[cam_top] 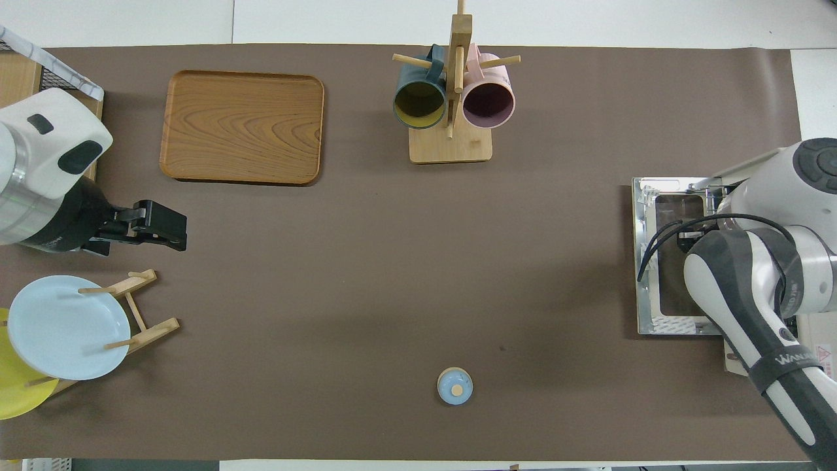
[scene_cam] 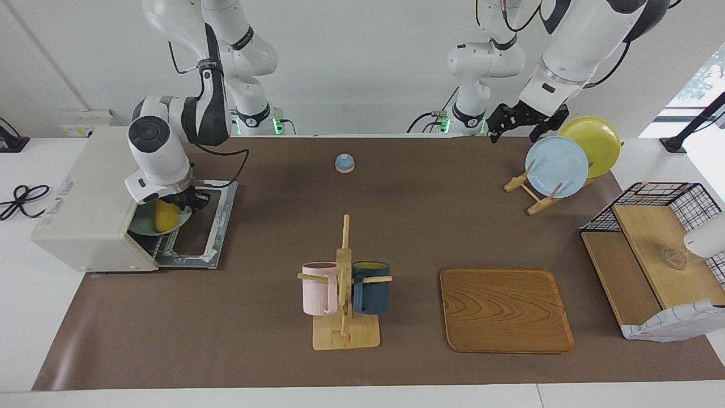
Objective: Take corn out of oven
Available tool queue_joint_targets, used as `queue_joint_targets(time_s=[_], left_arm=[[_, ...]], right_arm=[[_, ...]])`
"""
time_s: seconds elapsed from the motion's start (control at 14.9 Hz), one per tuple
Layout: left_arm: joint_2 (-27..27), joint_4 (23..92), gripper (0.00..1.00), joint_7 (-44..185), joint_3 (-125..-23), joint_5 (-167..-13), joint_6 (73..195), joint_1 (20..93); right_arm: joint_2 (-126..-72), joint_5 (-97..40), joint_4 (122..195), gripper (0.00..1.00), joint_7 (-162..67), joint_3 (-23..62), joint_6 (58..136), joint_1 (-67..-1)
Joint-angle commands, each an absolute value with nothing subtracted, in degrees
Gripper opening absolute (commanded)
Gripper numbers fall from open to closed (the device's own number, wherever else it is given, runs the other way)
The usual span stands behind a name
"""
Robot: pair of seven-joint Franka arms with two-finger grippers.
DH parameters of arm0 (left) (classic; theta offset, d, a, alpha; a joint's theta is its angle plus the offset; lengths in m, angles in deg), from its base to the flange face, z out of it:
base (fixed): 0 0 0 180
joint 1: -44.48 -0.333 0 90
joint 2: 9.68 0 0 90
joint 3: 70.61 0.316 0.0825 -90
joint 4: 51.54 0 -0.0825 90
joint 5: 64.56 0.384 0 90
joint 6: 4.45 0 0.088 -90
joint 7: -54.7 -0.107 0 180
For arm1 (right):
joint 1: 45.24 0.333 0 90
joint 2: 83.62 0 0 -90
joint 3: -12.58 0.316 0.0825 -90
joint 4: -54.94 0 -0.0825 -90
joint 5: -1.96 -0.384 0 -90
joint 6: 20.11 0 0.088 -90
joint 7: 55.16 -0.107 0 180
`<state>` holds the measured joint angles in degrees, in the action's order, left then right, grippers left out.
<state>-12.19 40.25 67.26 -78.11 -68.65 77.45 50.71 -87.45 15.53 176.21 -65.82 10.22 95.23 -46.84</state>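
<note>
A wooden tray (cam_top: 242, 126) is seen lying flat on the brown mat (cam_top: 392, 275), toward the left arm's end of the table. A mug rack (cam_top: 452, 91) is set farther from the robots, with a dark blue mug (cam_top: 419, 101) and a pink mug (cam_top: 489, 101) hung on it. A small blue bell (cam_top: 454, 386) is placed nearer to the robots. The left gripper (cam_top: 171, 229) is held over the mat near a plate stand (cam_top: 140, 307) carrying a light blue plate (cam_top: 65, 327) and a yellow plate (cam_top: 16, 392). The oven (cam_top: 673, 255) door is laid open, partly covered by the right arm.
</note>
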Motion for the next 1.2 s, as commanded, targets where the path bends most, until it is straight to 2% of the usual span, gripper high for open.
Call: queue_joint_targets(time_s=[0.0,0.2,0.74,0.8,0.87,1.14], left_arm=[[-12.6,40.1,1.0,67.4,-78.5,-69.3,77.0,49.8],[-12.5,40.1,1.0,67.4,-78.5,-69.3,77.1,49.8],[-12.5,40.1,1.0,67.6,-78.5,-69.3,77.2,49.8],[-12.5,40.1,1.0,67.6,-78.5,-69.3,77.2,49.8],[-12.5,40.1,1.0,67.6,-78.5,-69.3,77.4,49.8],[-12.5,40.1,1.0,67.5,-78.5,-69.2,77.5,49.7]], right_arm=[[-85.9,16.5,177.9,0.3,-65.1,10.6,96.3,-47.1],[-85.9,16.2,177.9,0.29,-65.0,10.6,96.4,-47.1],[-85.6,15.9,180.1,0.17,-65.0,10.6,99.1,-47.0],[-85.3,15.9,180.2,0.12,-64.9,10.6,99.2,-47.0],[-85.3,15.9,180.4,0.03,-64.9,10.6,99.2,-46.8],[-85.4,15.9,179.7,0.0,-65.0,10.7,98.6,-44.9]])
